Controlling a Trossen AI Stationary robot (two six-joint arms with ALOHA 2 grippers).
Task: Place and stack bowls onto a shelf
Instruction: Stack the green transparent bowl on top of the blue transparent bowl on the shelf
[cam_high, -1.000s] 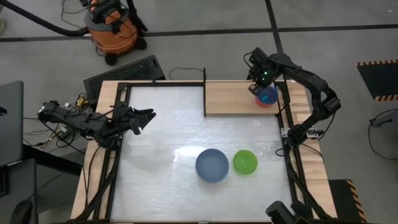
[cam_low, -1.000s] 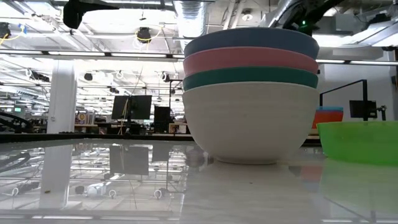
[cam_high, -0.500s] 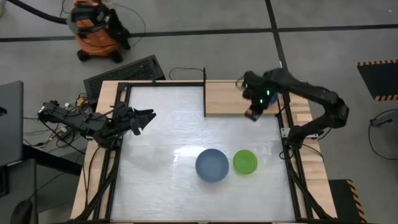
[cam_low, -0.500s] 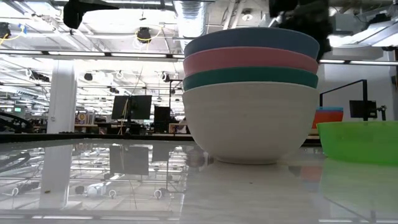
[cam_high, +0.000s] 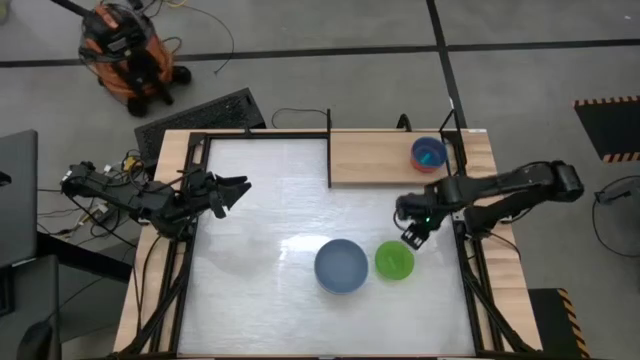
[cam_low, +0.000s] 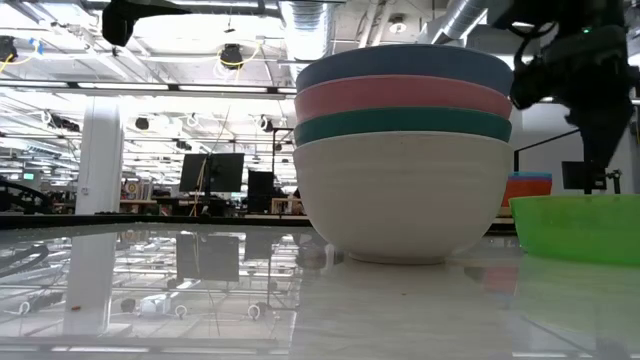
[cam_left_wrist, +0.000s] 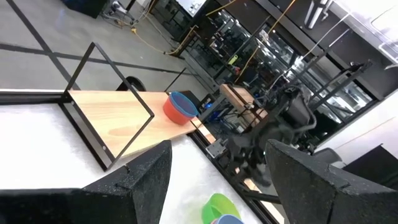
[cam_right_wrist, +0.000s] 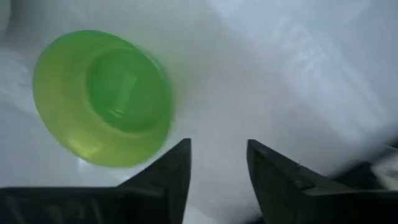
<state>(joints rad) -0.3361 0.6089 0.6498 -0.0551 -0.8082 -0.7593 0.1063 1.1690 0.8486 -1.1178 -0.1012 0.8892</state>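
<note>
A stack of large bowls (cam_high: 341, 265), blue on top, then pink, teal and white (cam_low: 403, 150), stands on the white table near the front. A small green bowl (cam_high: 394, 260) stands on its base just right of the stack and also shows in the right wrist view (cam_right_wrist: 102, 96). On the wooden shelf (cam_high: 370, 160) at the back right, a small blue bowl sits inside a red one (cam_high: 429, 154). My right gripper (cam_high: 412, 235) is open and empty, above the table just beyond the green bowl's far right rim. My left gripper (cam_high: 235, 190) is open and empty at the table's left edge.
Thin black posts frame the shelf (cam_high: 329, 150) and the table's sides (cam_high: 462, 215). Bare wood lies left of the small bowls on the shelf. White tabletop (cam_high: 260, 220) lies open between my left gripper and the large stack.
My right gripper has left the small blue and red bowls on the shelf and swung toward the table's near edge, ending beside the green bowl. The blue bowl stays nested in the red one on the shelf.
</note>
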